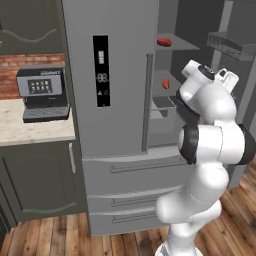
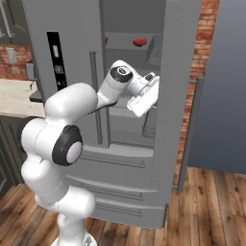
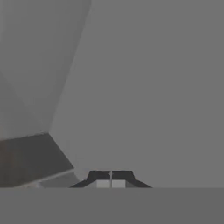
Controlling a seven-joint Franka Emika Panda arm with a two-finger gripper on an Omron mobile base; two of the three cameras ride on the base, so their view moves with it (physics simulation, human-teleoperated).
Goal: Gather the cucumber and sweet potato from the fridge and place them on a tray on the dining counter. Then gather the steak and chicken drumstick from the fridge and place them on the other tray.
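Note:
The fridge (image 1: 115, 125) stands with its right door swung open. On its top shelf lies a flat red piece, apparently the steak (image 1: 164, 42) (image 2: 139, 42). A small orange lump, likely the sweet potato (image 1: 166, 84), rests on the shelf below. My arm reaches into the open compartment at middle-shelf height, and its white hand (image 2: 143, 96) hangs in front of the shelves, below the steak. In the hand view my gripper (image 3: 110, 180) is shut with nothing between its tips, facing the plain grey inner side of the open right door.
The left fridge door (image 1: 101, 70) with its dark display panel is closed. The open right door (image 2: 180, 96) stands close beside my hand, its bins (image 1: 232, 45) at the upper right. A coffee machine (image 1: 42, 92) sits on the counter at left. Drawers (image 1: 135, 170) lie below.

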